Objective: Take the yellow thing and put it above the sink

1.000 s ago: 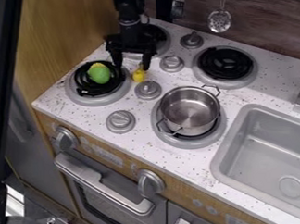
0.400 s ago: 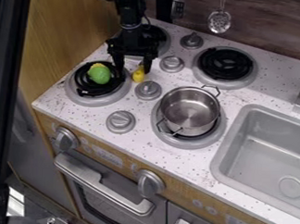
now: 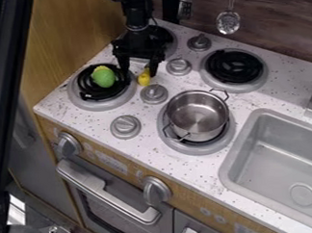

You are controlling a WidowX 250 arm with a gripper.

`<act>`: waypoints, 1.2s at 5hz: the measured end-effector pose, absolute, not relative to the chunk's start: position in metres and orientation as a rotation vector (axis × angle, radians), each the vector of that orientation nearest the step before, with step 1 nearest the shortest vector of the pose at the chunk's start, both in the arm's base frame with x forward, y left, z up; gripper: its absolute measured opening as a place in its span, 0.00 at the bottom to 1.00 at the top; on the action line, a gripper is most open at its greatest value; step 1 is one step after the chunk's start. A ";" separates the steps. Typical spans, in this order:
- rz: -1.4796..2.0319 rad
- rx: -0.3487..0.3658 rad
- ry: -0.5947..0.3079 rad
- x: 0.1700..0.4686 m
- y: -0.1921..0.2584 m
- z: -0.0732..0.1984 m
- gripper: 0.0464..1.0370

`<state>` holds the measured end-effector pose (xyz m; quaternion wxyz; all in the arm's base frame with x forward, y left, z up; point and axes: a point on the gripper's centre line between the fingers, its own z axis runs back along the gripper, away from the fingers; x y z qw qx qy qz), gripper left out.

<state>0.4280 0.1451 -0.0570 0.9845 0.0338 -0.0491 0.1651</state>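
Note:
My black gripper (image 3: 138, 72) hangs over the stove's upper left part, fingers spread apart and pointing down. Between and just below its fingertips lies the small yellow thing (image 3: 144, 78), on the white speckled counter beside the left burner; the right finger stands close to its upper side. Whether a finger touches it I cannot tell. At the right, the grey sink (image 3: 242, 146) is set into the counter.
A green and yellow toy (image 3: 104, 77) rests on the left black burner. The metal pot (image 3: 197, 115) stands on the front burner. Grey knobs (image 3: 153, 93) rise between the burners, one just right of the yellow thing. Utensils (image 3: 228, 22) hang on the back wall.
Over the last second the gripper has shifted very slightly to the right and down, with its fingers still apart. The yellow thing has stayed where it was.

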 end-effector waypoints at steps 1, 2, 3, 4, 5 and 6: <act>0.270 0.071 -0.098 0.423 0.131 -0.062 0.96; 0.212 0.085 -0.088 0.425 0.109 -0.069 0.96; 0.216 0.096 -0.080 0.425 0.109 -0.070 0.96; 0.237 0.085 -0.057 0.425 0.108 -0.071 0.93; 0.266 0.090 -0.097 0.429 0.115 -0.072 0.70; 0.268 0.093 -0.105 0.427 0.115 -0.075 0.44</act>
